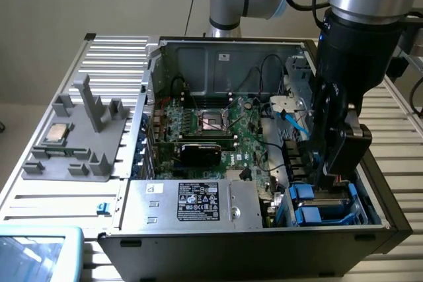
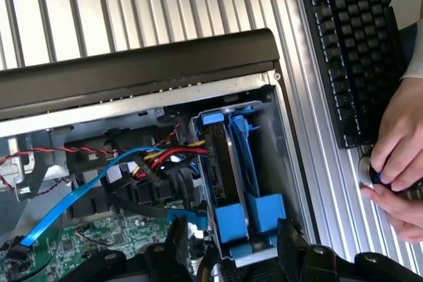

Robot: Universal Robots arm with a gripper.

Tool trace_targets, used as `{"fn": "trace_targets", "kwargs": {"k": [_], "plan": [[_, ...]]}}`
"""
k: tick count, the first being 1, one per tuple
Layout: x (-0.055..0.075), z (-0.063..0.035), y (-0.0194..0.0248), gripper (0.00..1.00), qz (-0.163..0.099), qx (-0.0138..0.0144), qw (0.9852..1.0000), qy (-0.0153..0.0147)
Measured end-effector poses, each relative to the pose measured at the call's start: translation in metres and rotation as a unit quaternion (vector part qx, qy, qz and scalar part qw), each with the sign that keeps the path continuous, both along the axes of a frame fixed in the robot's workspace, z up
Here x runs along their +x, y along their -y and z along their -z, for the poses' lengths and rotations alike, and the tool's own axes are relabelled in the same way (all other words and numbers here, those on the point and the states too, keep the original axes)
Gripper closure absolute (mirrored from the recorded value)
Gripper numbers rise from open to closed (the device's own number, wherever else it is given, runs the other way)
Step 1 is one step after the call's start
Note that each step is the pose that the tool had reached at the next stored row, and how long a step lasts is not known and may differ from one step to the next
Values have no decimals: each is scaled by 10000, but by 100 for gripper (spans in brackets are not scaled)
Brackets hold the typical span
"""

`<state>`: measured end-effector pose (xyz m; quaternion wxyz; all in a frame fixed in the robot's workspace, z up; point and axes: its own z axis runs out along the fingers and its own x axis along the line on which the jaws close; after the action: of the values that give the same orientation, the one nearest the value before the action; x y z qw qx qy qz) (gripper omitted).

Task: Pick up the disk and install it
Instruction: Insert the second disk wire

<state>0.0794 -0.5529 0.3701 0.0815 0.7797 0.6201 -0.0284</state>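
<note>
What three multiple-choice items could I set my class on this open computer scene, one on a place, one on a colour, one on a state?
1. Where is the pincer?
A. over the grey holder
B. above the drive bay at the case's corner
C. above the keyboard

2. What colour are the disk's carrier tabs?
A. blue
B. green
C. yellow

3. How is the computer case?
A. closed
B. side panel off, boards exposed
C. standing on end

Answers:
1 B, the arm reaches down at the exterior view's right, by the blue carriers.
2 A, the wrist view shows bright blue plastic on the drive in the bay.
3 B, the motherboard and cables lie open to view.
</note>
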Motion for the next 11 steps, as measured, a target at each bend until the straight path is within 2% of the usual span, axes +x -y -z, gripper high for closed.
{"fn": "trace_targets", "kwargs": {"k": [2,3,7,9,11], "plan": [[25,2,-1,38,-6,1,10000,0],[36,3,-1,45,-10,1,10000,0],[45,18,0,45,-45,1,10000,1],[46,37,-1,45,-69,2,10000,13],[46,58,-3,45,-98,1,9999,37]]}}
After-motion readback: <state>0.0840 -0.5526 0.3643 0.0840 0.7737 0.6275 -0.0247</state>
